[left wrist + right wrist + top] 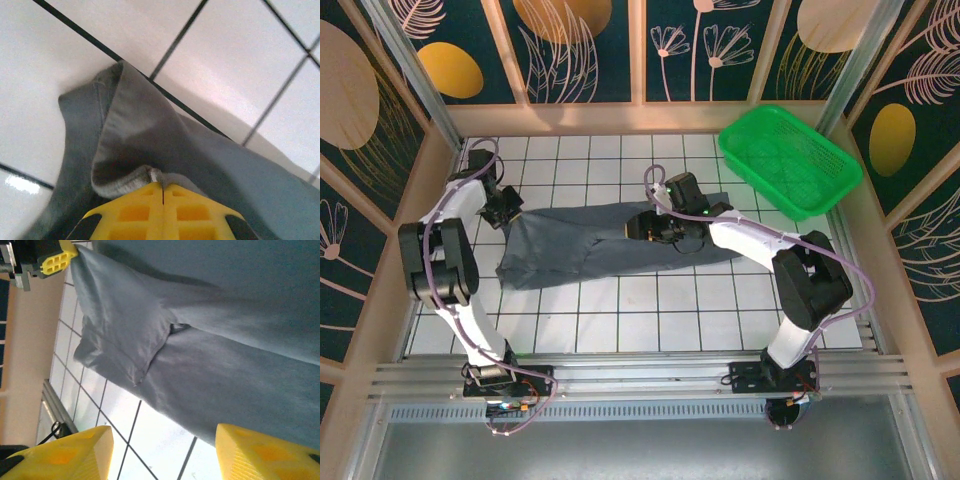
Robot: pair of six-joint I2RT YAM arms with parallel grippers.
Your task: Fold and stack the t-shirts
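Top view: the shirt [585, 245] lies rumpled on the surface [650, 310]. It looks soft, light and limp, best taken at a hem or corner. The left hand [506, 208] sits at its 10 o'clock corner, and the right hand [655, 228] is over its middle, toward 3 o'clock.
Left wrist: the fingers [140, 212] are pressed together, pinching a hem fold.
Right wrist: the fingers [65, 455] are spread and seemingly empty, with the shirt toward 12 o'clock.

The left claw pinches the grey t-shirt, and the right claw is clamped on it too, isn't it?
No. The left gripper pinches the grey t-shirt, but the right gripper is open, holding nothing; the right wrist view shows its jaws apart.
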